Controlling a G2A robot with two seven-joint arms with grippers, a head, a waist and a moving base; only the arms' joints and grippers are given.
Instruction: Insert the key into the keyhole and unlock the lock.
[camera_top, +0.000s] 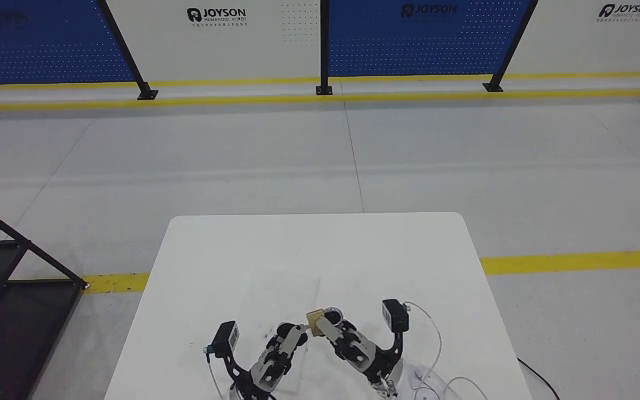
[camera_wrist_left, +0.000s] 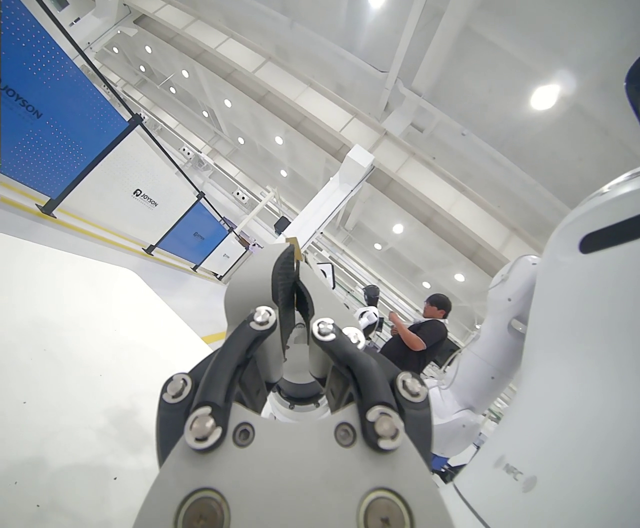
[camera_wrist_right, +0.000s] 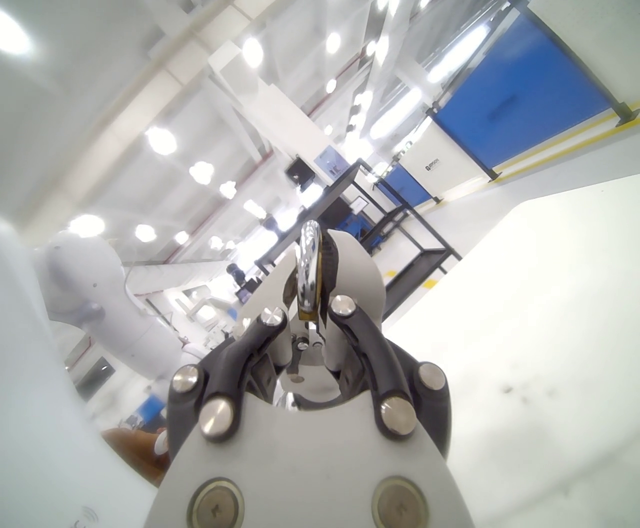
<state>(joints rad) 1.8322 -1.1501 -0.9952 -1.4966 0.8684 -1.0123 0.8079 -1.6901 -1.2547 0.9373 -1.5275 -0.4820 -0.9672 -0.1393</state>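
Both arms are raised over the near edge of the white table (camera_top: 300, 250), their tips meeting. My right gripper (camera_wrist_right: 320, 250) is shut on a padlock (camera_wrist_right: 309, 272): its chrome shackle stands up between the pads and a brass body sits below. From above the brass lock body (camera_top: 320, 322) shows between the two grippers. My left gripper (camera_wrist_left: 289, 267) is shut on a thin key, which is hardly seen; the small bit of brass past the black pads is the edge of the lock body. In the top view the left gripper (camera_top: 296, 333) sits right beside the lock and the right gripper (camera_top: 334, 326) holds it.
White cables (camera_top: 440, 378) lie near the table's near right corner. A black metal rack (camera_top: 30, 285) stands off the table's left side. Blue and white barrier panels (camera_top: 320, 40) line the far floor.
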